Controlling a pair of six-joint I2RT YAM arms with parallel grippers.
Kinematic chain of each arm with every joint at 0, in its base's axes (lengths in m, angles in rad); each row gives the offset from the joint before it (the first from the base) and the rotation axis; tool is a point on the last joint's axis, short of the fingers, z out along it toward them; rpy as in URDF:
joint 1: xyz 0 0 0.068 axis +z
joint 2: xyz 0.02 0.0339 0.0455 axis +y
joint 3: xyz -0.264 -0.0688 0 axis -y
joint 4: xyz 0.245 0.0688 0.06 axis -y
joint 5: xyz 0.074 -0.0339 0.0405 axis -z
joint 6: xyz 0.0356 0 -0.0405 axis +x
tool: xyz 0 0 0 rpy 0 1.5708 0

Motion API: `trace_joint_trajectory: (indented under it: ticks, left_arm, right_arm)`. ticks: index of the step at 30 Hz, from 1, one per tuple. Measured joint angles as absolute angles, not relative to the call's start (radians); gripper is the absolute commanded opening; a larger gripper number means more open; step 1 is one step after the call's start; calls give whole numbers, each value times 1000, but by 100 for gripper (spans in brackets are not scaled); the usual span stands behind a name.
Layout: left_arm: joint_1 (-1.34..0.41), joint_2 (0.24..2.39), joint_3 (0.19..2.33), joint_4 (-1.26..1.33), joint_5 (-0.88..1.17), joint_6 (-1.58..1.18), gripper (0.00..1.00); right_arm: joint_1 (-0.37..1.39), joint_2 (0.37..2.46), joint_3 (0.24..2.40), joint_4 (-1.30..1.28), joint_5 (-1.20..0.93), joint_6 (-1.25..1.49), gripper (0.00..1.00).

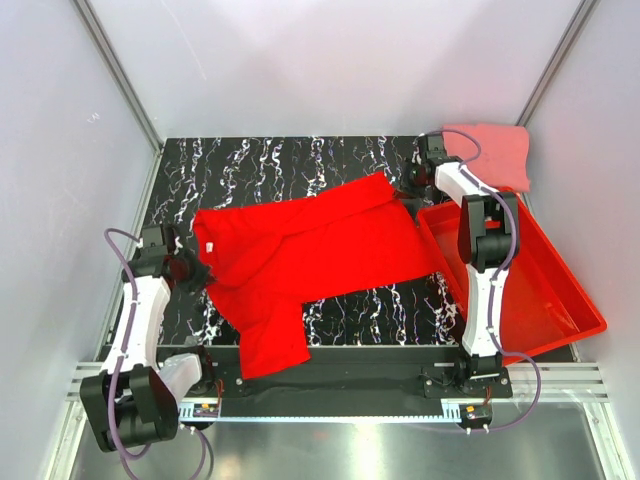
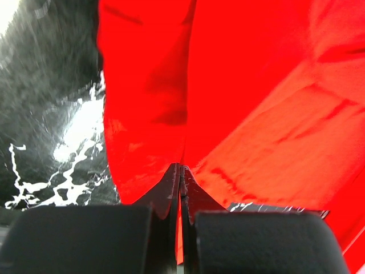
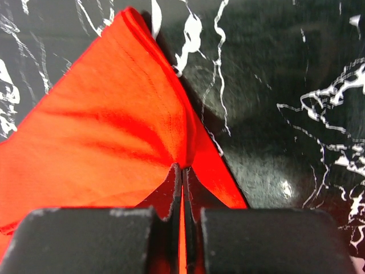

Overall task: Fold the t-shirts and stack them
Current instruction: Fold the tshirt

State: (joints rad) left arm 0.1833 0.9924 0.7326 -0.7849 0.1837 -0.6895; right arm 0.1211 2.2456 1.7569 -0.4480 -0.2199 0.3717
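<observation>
A bright red t-shirt [image 1: 310,260] lies spread across the black marbled table, partly folded, one part hanging toward the near edge. My left gripper [image 1: 192,270] is shut on its left edge; the left wrist view shows red cloth [image 2: 239,103] pinched between the jaws [image 2: 181,171]. My right gripper [image 1: 412,192] is shut on the shirt's far right corner; the right wrist view shows the cloth [image 3: 114,131] clamped between the jaws [image 3: 182,170]. A salmon-pink t-shirt [image 1: 495,152] lies folded at the far right corner.
A rigid red plastic bin [image 1: 520,280] stands at the right, its left rim touching the red shirt. White walls enclose the table. The black marbled tabletop [image 1: 260,165] shows behind the shirt.
</observation>
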Motion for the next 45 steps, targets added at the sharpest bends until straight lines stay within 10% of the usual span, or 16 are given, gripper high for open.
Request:
trace_joint_trajectory:
  ticks: [15,21,30,45]
  left_arm:
    - [183,997,718,-778,189,-680,0]
    - [183,1046,713,-764,235,-650,37]
    - [183,1067,717,-739,240,-646,50]
    - [182,1805,1240,-522,264,-652,48]
  right_arm:
    - [120,2274,1781,-519,-201,362,0]
    - [120,2274,1803,-543,-199,362,11]
    - [120,2273,1891,-626,-192,372,29]
    - [120,2361,2008,-496,-334,500,32]
